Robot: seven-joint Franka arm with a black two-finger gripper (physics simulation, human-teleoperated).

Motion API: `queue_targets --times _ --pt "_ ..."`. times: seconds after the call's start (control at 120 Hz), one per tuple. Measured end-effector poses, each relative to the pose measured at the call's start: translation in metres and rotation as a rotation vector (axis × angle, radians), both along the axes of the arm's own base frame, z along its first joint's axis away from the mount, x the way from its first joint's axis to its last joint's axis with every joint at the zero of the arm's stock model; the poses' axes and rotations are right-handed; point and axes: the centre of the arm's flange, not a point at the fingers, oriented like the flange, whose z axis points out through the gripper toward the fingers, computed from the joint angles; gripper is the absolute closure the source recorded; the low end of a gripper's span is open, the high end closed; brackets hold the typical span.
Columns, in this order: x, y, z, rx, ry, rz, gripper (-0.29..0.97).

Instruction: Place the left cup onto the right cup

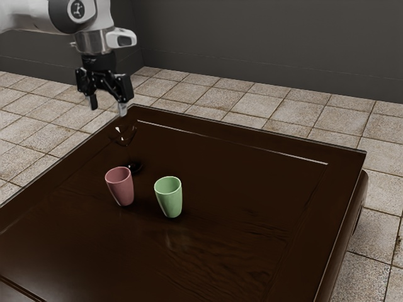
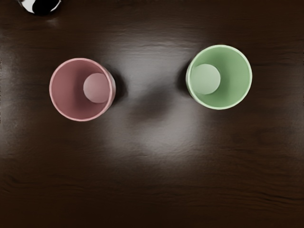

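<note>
Pink cup (image 1: pixel 119 185) and green cup (image 1: pixel 168 196) stand upright, mouths up; gripper (image 1: pixel 108 106) hangs spread wide.

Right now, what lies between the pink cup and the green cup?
Only bare tabletop lies between the pink cup and green cup, per the wrist view.

Dark wood table (image 1: pixel 264 207) was set on beige tiled floor (image 1: pixel 296 107), w/ grey wall (image 1: pixel 264 38) behind; tabletop seemed glossy.

My arm (image 1: pixel 80 14) enters at the upper left of the exterior view. My hand (image 1: pixel 108 106) hangs from it pointing straight down, its two fingers spread apart and empty.
</note>
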Motion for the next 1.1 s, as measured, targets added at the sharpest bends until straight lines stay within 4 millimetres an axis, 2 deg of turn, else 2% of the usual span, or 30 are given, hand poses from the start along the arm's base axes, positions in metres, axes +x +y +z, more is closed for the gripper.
queue_targets --times 0.092,0.167,0.242,0.35,0.517,0.642,0.742,0.9,0.967,1.1 --pt "0.008 0.004 0.002 0.002 -0.056 0.004 0.00" --pt "0.019 0.006 -0.009 0.003 -0.068 0.007 0.00" --pt "0.036 0.008 -0.033 0.003 -0.054 0.010 0.00" --pt "0.046 0.003 -0.081 0.003 -0.016 0.002 0.00" --pt "0.035 0.004 -0.163 -0.004 0.064 0.006 0.00" --pt "0.023 0.006 -0.206 -0.006 0.086 0.010 0.00" --pt "0.023 0.011 -0.220 -0.004 0.075 0.018 0.00" --pt "0.024 0.045 -0.223 0.006 0.046 0.061 0.00" --pt "0.026 0.048 -0.227 0.008 0.045 0.061 0.00" --pt "0.028 0.047 -0.247 0.007 0.067 0.054 0.00"
